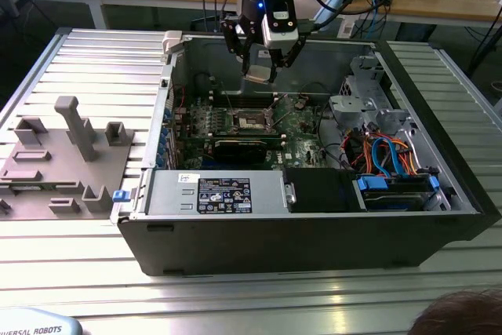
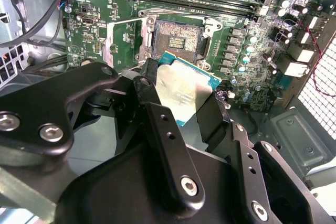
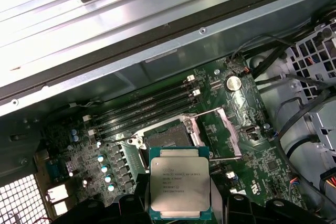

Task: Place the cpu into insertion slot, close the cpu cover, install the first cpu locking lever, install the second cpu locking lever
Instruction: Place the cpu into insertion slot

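My gripper (image 1: 261,68) hangs over the open computer case, shut on the cpu (image 1: 259,74). The cpu (image 2: 184,90) is a flat square chip with a silver-grey top and a blue-green edge, pinched by its sides between the black fingers (image 2: 152,85). In the first wrist view the cpu (image 3: 180,182) hovers well above the insertion slot (image 3: 168,137). The slot (image 2: 176,38) is a dark square recess with a silver rim on the green board, and it stands bare. The cpu cover (image 3: 233,124) is swung up and open beside the slot (image 1: 255,121).
Long black memory slots (image 3: 147,106) run beside the socket. A silver drive cage (image 1: 365,96) and blue and orange cables (image 1: 388,151) fill the exterior view's right of the case. A power supply (image 1: 216,194) lies along the front wall. A grey fixture (image 1: 63,154) sits on the table outside.
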Available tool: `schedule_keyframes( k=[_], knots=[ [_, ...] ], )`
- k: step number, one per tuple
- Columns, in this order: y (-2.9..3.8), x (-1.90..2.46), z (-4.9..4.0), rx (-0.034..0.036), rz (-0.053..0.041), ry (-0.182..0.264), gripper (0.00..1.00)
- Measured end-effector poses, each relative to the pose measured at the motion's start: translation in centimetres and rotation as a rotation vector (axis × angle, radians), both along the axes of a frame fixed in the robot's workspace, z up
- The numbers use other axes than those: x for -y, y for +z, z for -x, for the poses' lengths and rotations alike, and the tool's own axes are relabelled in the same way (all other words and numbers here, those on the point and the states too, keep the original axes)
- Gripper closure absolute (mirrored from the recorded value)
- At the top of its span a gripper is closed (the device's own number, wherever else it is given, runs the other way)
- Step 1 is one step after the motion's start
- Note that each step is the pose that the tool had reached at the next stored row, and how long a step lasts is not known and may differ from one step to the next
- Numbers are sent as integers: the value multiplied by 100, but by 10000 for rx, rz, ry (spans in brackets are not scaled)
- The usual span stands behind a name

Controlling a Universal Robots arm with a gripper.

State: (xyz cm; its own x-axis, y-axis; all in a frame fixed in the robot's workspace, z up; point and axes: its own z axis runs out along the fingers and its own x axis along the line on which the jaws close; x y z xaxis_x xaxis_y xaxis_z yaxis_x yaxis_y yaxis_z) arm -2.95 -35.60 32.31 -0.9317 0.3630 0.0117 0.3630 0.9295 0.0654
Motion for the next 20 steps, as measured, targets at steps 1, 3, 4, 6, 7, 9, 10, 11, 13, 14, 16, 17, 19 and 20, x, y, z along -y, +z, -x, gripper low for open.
schedule_keyframes(
  k=[1,3,4,6,7,9,10,11,13,14,16,17,19,20],
  knots=[
    [0,0,0,0,1,-3,46],
    [0,0,0,1,5,-18,46],
    [0,0,0,1,5,-22,46],
    [0,0,0,1,7,-32,46],
    [0,0,0,0,8,-35,46],
    [0,0,0,0,11,-45,46],
    [-1,0,0,1,12,-51,46],
    [-1,0,0,1,14,-55,46],
    [-1,0,0,0,33,-107,46],
    [-1,0,0,0,34,-109,46],
    [-1,0,0,0,38,-117,46],
    [-1,0,0,1,40,-123,46],
    [-1,0,0,0,47,-139,46],
    [-1,0,0,0,52,-153,46]
  ],
)
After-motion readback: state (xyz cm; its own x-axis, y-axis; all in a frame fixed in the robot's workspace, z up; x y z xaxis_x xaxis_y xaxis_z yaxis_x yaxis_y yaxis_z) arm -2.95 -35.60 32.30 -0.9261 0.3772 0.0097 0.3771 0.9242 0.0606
